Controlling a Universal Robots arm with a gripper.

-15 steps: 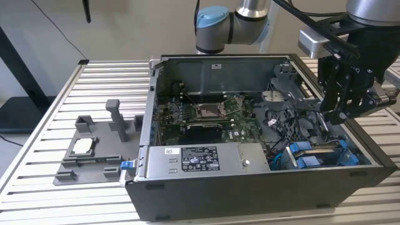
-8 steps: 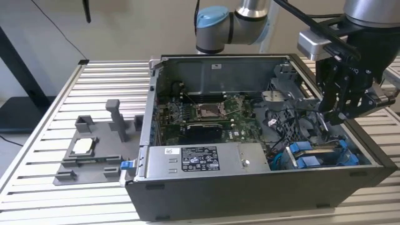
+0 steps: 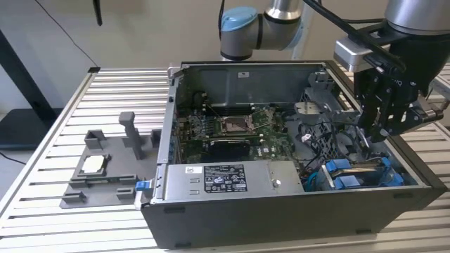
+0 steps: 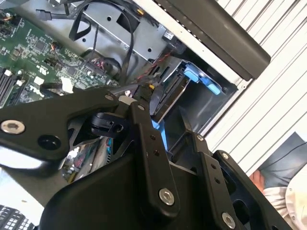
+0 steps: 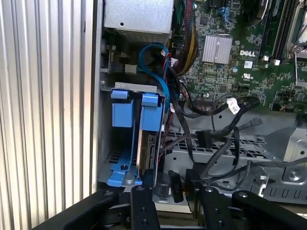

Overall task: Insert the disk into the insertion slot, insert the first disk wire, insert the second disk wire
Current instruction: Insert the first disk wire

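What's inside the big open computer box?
A green motherboard, a grey power-supply box, black cables, and the disk in its blue carrier, in a corner. In the first wrist view the gripper covers one end of the disk.

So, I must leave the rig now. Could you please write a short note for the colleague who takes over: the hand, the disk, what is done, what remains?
Hand: low over the corner of the open computer case at the exterior view's right, just above the disk. It is part open.
Disk: stands in its blue carrier inside the insertion slot.
Done, as it seems: the disk insertion.
Left, as it seems: both wire insertions. Black cables lie loose beside the slot. Whether one is plugged into the disk is hidden.
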